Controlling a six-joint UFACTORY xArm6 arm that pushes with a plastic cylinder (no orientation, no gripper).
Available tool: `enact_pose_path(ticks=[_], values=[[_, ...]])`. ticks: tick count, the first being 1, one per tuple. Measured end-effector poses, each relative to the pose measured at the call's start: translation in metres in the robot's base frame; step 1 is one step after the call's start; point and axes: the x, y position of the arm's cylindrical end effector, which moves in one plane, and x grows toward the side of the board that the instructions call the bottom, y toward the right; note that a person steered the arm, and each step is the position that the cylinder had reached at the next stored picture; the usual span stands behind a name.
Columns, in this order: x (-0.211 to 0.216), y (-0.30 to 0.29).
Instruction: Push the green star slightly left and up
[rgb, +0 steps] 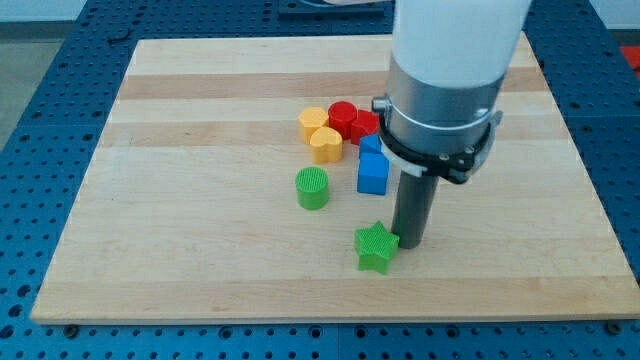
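Resting on the wooden board (200, 250), my tip (410, 245) stands just to the view's right of the green star (375, 247), touching or nearly touching its edge; I have no pincer, only a bare rod holding nothing. That star lies near the view's bottom, below the other blocks. A green cylinder (312, 187) sits up and to its left, with two blue blocks (372, 172) above it. Farther up cluster two yellow blocks (320, 135) and two red ones (352, 121).
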Motion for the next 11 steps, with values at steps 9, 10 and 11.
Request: enact_pose_path(ticks=[9,10,11], values=[[0.009,-0.158],[0.033,-0.144],[0.041,-0.111]])
